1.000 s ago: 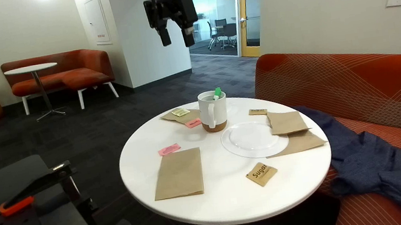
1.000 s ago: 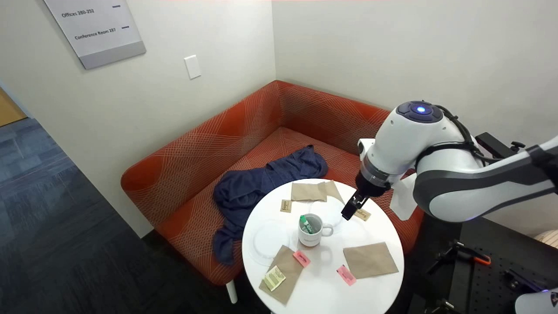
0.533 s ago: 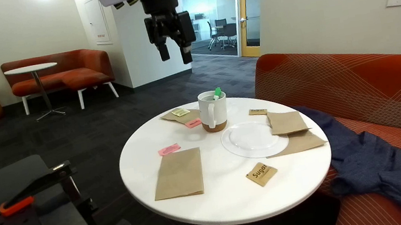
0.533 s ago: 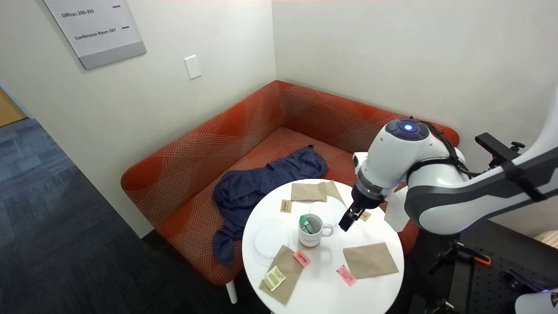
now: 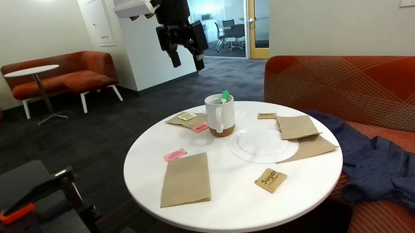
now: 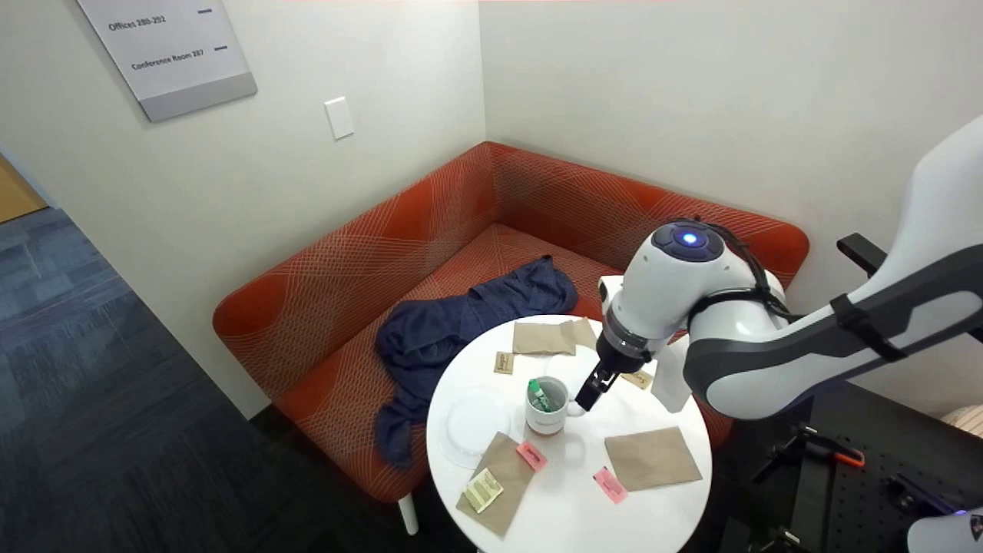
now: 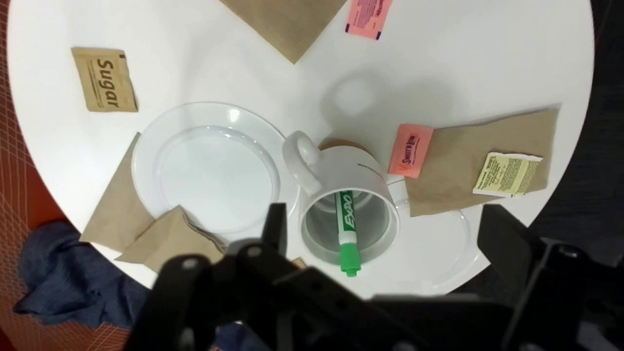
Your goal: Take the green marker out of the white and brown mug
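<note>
The white and brown mug (image 5: pixel 216 123) stands upright on the round white table, its handle (image 5: pixel 219 119) showing; it also shows in an exterior view (image 6: pixel 544 420) and in the wrist view (image 7: pixel 348 165). The green marker (image 7: pixel 350 256) leans inside it, cap end up and just past the rim; its cap shows in both exterior views (image 5: pixel 225 96) (image 6: pixel 537 390). My gripper (image 5: pixel 188 67) is open and empty, well above the mug in an exterior view. In the wrist view the mug and marker lie between the fingers (image 7: pixel 276 226), nearer the left one. Nothing touches the gripper.
A clear plate (image 5: pixel 263 145) and brown paper squares (image 5: pixel 184 180) lie on the white table (image 5: pixel 235 209). Another clear plate (image 6: pixel 478 426) lies beside the mug. Sugar packets (image 5: pixel 271 180) and pink packets (image 6: pixel 610 485) lie around. A red sofa (image 6: pixel 369 261) with dark blue cloth (image 6: pixel 461 322) borders the table.
My gripper has come down from higher up and, in an exterior view, moved left toward the mug's handle side. It stays open. The mug and marker have not moved.
</note>
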Controlling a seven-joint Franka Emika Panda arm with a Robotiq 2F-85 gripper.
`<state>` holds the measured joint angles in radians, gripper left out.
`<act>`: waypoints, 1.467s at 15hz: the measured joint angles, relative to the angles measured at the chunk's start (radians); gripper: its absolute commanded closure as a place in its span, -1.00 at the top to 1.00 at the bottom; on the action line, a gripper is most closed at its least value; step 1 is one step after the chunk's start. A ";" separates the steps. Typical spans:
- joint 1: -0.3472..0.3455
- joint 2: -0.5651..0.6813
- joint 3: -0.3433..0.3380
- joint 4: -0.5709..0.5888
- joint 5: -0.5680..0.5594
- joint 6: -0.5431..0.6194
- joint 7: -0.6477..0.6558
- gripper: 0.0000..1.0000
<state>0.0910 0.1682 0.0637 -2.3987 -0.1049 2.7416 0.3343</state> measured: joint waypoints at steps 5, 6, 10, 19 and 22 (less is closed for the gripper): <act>0.016 0.070 -0.022 0.080 -0.020 0.000 0.001 1.00; 0.016 0.073 -0.023 0.080 -0.020 0.000 0.001 1.00; 0.018 0.073 -0.023 0.079 -0.020 0.000 0.001 1.00; 0.028 0.074 -0.034 0.087 -0.021 0.003 0.001 0.15; 0.028 0.084 -0.035 0.105 -0.021 0.003 0.001 0.19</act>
<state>0.1187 0.2526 0.0286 -2.2937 -0.1256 2.7445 0.3356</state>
